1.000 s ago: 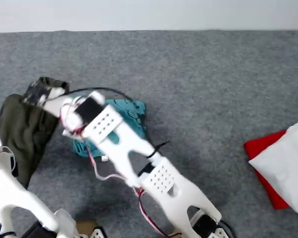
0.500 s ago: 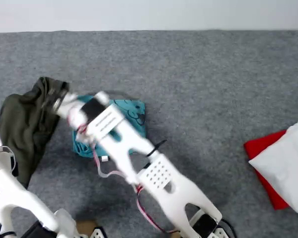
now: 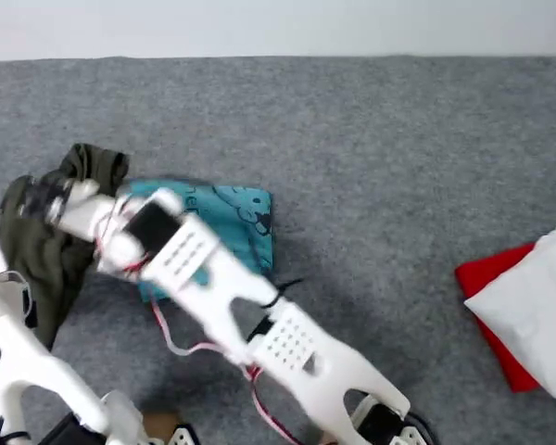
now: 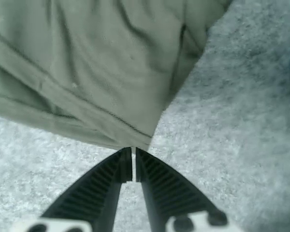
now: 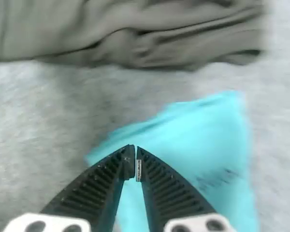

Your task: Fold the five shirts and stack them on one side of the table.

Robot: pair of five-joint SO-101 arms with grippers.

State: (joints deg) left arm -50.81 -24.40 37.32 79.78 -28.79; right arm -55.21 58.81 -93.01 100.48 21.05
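At the table's (image 3: 398, 167) left side: olive shirt (image 4: 87, 63) limp, light; take by hem corner; left pincer (image 4: 134, 157) closed there, right pincer (image 5: 135, 162) closed over teal shirt (image 5: 203, 145).

The high camera stood off the arms and looked steeply down over the grey surface (image 3: 398, 158) from the arms' side, far enough back to take in its far edge. Each wrist camera sat just behind its own claw and looked along it from close above the cloth: the left claw (image 4: 134, 164) pointed at the olive shirt (image 4: 87, 63), the right claw (image 5: 136, 162) at the teal shirt (image 5: 198, 145) with the olive shirt beyond. All three views shared the olive shirt and the grey surface beside it.
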